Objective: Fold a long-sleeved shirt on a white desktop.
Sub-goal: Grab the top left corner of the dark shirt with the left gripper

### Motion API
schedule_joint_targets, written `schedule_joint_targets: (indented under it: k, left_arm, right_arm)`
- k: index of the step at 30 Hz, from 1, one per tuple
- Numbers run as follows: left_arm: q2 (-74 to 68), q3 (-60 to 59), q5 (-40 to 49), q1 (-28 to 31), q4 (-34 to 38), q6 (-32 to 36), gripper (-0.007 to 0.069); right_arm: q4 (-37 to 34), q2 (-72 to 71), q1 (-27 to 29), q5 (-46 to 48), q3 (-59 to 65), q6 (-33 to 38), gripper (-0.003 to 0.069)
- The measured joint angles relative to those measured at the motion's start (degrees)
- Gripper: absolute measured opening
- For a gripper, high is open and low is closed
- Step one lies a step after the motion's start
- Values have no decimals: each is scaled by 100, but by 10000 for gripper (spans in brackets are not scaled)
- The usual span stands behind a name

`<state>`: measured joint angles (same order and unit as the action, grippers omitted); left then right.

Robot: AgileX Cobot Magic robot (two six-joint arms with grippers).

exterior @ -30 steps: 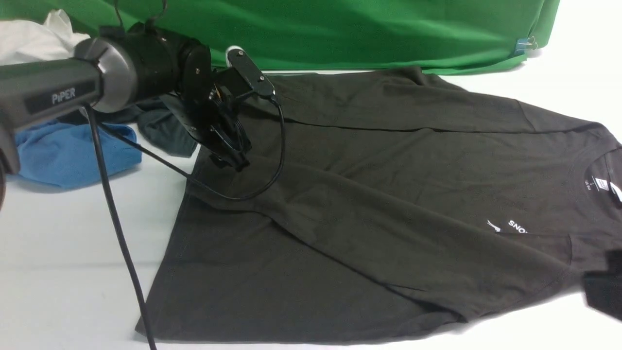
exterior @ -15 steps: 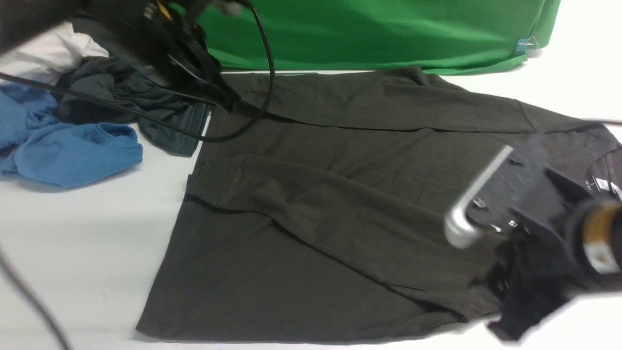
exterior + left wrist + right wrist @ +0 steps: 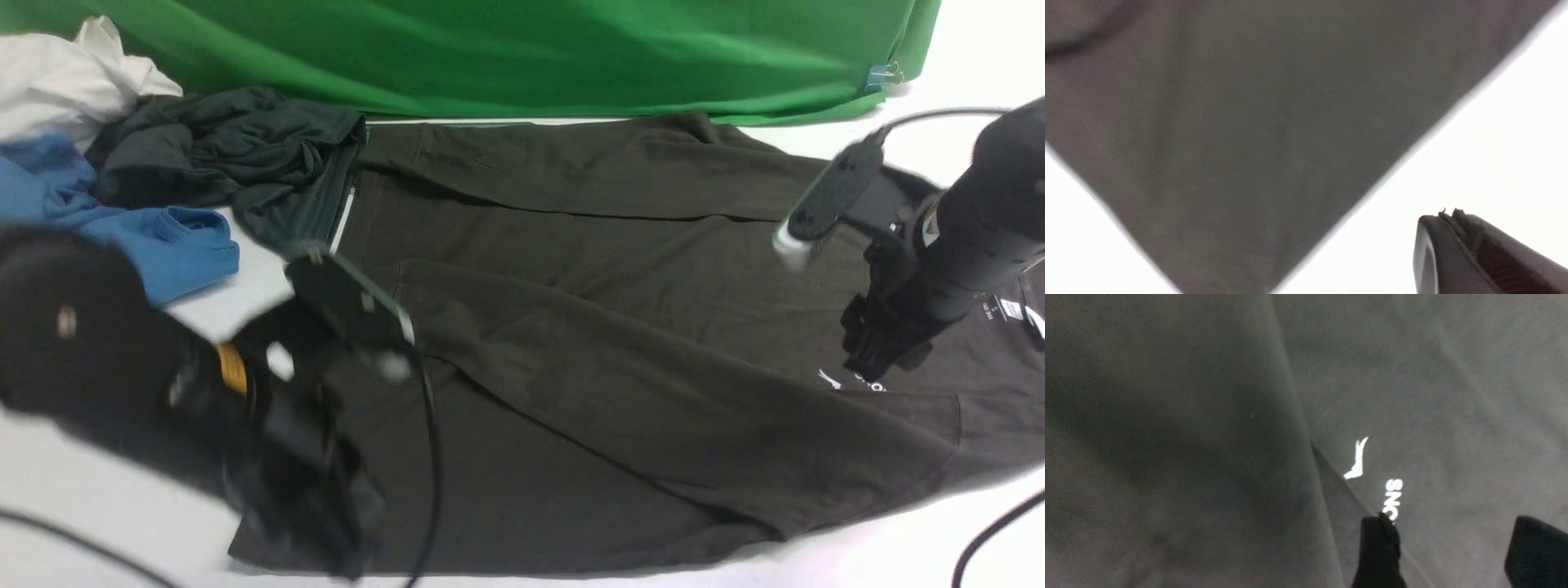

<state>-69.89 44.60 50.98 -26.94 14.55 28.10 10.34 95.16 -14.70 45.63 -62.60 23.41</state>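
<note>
Green backdrop point(image 3: 571, 57), white cloth point(image 3: 57, 73), blue garment point(image 3: 163, 241), dark crumpled garment point(image 3: 237, 155).

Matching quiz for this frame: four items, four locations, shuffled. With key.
Items
1. left gripper
2. right gripper
3. blue garment
4. backdrop

Locations
a. at the chest logo
b. hanging behind the shirt, at the far edge of the desktop
c. at the shirt's near-left hem corner
d. far left, off the shirt

Pairs: 1-c, 2-a, 3-d, 4-b
</note>
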Motion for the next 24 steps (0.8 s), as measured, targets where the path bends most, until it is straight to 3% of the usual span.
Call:
schedule_joint_targets:
  k: [4, 11, 18, 24]
  left_arm:
    - [281, -328, -262, -325, 20, 59, 17]
    - [396, -440, -672, -363, 15, 162, 17]
    - [396, -440, -820, -363, 33, 177, 17]
    - [396, -440, -786, -363, 33, 179, 17]
  right_arm:
    - [-89, 425, 201, -124, 74, 141, 432]
    - [-797, 609, 145, -53, 91, 337, 431]
    - [-888, 609, -23, -1, 91, 374, 432]
    - [-809, 609, 101, -507, 66, 177, 432]
